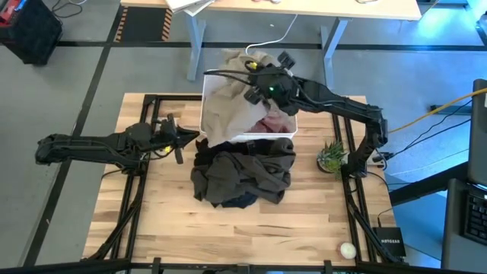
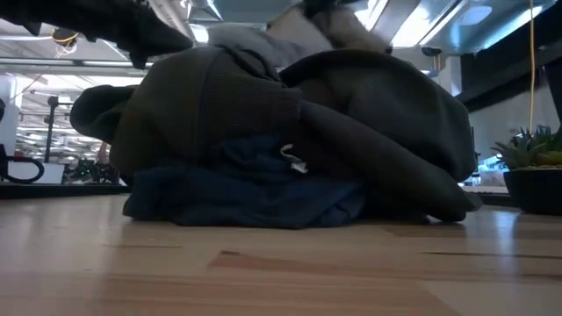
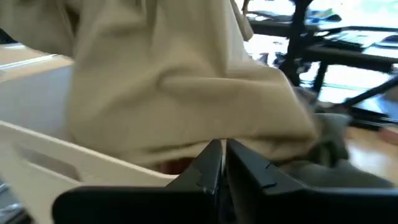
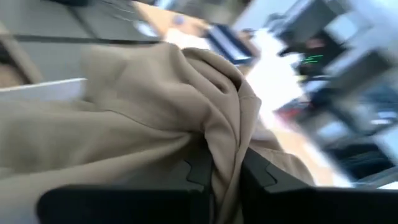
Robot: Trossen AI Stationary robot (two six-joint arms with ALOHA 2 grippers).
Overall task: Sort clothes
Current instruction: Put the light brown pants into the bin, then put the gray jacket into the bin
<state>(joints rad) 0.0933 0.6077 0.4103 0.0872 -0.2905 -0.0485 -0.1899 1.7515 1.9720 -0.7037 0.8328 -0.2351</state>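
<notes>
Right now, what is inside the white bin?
The white bin holds a beige garment, gripped by the right gripper, and a pink garment. Anything beneath them is covered.

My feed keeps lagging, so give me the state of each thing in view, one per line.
Beige garment: draped over the bin's edge, pinched by the right pincer.
White bin: upright, holding clothes.
Pink garment: inside the bin.
Dark clothes: heaped on the table.
Left pincer: shut, empty, beside the bin.
</notes>
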